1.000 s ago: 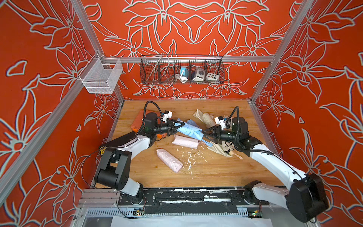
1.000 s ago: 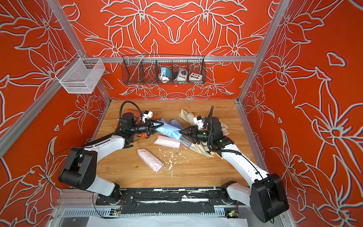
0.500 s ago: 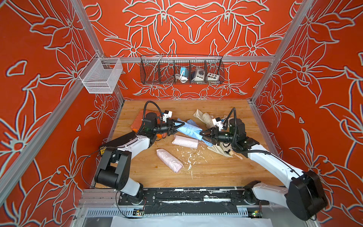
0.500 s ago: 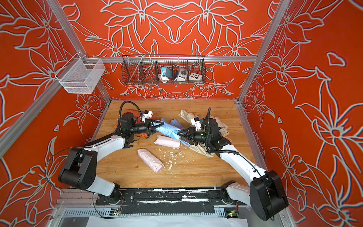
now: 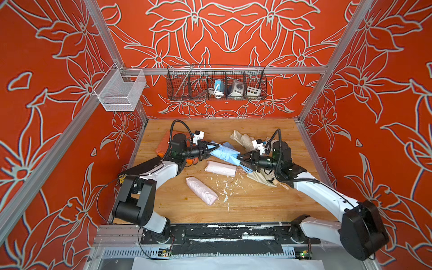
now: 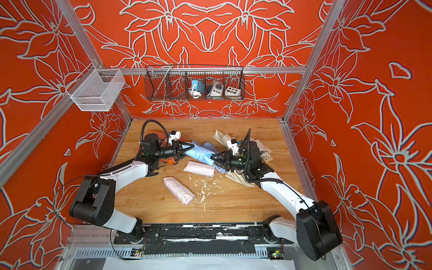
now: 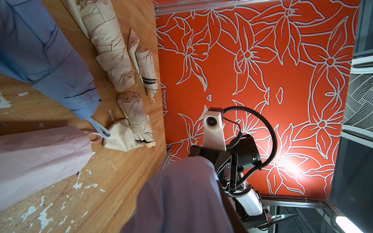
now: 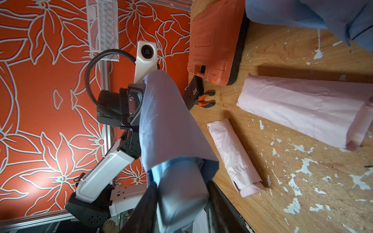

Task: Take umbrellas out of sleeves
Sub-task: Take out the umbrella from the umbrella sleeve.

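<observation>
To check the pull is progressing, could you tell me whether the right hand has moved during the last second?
Yes, slightly: the right hand shifted to the robot's left, closer to the end of the still sleeved light blue umbrella.

I'm seeing the right gripper (image 5: 240,161) creeping in over the scuffed wooden tabletop (image 5: 257,205) toward the middle, with its black wrist and white forearm trailing along. A second ago it was standing slightly farther back. Its jaws are narrowing as it comes. They were wider before, and now they're closing around the light blue pleated folding umbrella (image 8: 177,181), at the end poking out of the smooth light blue fabric sleeve (image 8: 167,121). In both top views the fingertips are overlapping the blue bundle's end.
</observation>
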`<state>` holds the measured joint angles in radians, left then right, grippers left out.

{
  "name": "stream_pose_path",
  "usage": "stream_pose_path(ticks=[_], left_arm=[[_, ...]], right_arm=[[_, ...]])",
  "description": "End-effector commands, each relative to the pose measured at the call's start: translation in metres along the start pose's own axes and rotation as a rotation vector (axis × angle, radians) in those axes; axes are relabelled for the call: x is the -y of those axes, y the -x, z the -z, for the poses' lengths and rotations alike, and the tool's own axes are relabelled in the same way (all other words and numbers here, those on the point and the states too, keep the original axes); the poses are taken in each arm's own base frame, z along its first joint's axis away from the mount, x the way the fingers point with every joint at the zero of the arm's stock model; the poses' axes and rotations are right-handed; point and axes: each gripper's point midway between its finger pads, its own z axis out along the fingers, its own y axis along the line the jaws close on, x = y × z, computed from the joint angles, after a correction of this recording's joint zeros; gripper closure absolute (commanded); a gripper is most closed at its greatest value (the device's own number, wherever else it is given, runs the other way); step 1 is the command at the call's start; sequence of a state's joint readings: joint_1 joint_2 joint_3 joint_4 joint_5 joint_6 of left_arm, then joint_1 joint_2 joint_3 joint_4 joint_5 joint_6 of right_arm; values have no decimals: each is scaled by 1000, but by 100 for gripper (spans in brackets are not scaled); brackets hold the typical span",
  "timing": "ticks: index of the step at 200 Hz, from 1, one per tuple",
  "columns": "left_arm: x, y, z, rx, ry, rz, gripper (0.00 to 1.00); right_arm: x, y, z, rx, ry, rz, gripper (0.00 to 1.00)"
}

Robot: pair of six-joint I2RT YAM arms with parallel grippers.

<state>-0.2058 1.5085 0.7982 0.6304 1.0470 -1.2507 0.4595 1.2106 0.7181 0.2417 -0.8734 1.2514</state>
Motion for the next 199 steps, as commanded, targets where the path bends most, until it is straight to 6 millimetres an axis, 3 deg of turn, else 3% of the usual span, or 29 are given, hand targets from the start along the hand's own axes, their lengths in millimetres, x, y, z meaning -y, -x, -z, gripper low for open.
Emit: stream_pose_path(ticks=[1, 123, 157, 199], left_arm=[[16, -8, -4, -43, -47, -53, 69], [19, -10, -5, -46, -57, -55, 69], [17, -12, -6, -55, -54, -54, 69], [4, -8, -1, -52, -17, -51, 46]], right_arm=[[-25, -5, -5, -26, 99, 65, 59], [-31, -12, -18, -100, 127, 80, 63], [-30, -12, -19, -100, 121, 86, 89], [-27, -14, -14, -104, 100, 93, 97]])
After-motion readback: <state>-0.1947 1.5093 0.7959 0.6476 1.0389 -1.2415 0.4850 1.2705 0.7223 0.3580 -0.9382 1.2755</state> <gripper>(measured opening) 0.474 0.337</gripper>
